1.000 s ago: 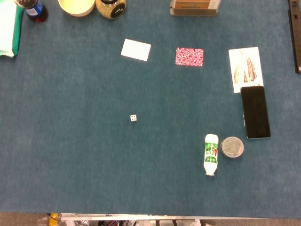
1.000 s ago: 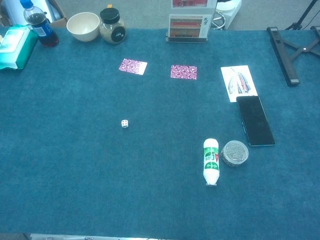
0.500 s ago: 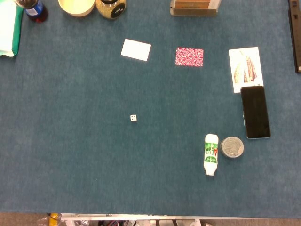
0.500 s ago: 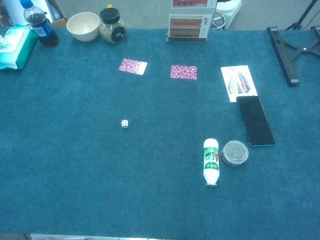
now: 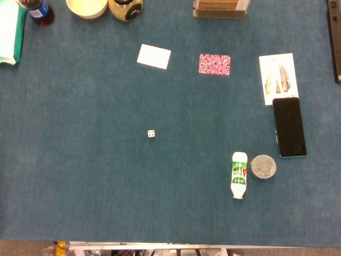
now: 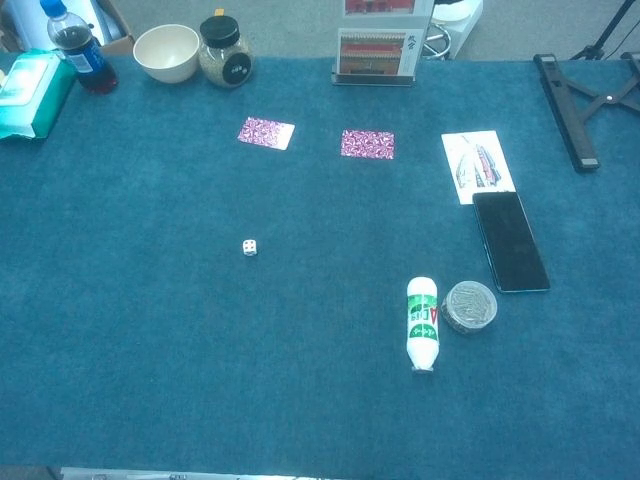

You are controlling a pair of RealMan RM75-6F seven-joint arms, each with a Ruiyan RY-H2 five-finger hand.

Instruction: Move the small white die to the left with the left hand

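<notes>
Nothing has moved since the earlier frames. Head view: the small white die sits alone mid-surface, well apart from the white-and-green plastic bottle lying toward the near right. Chest view: same; neither hand shows, so their fingers cannot be judged.

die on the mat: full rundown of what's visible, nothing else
The small white die is a tiny cube with dark pips; the head view shows a few on its top face, too small to count surely. It looks like hard plastic, intact. It sits flat on the blue table covering, left of centre, alone: nothing touches it, and neither hand is in view. The nearest things, two cards further back, lie well apart from it. The chest view shows the same.
</notes>
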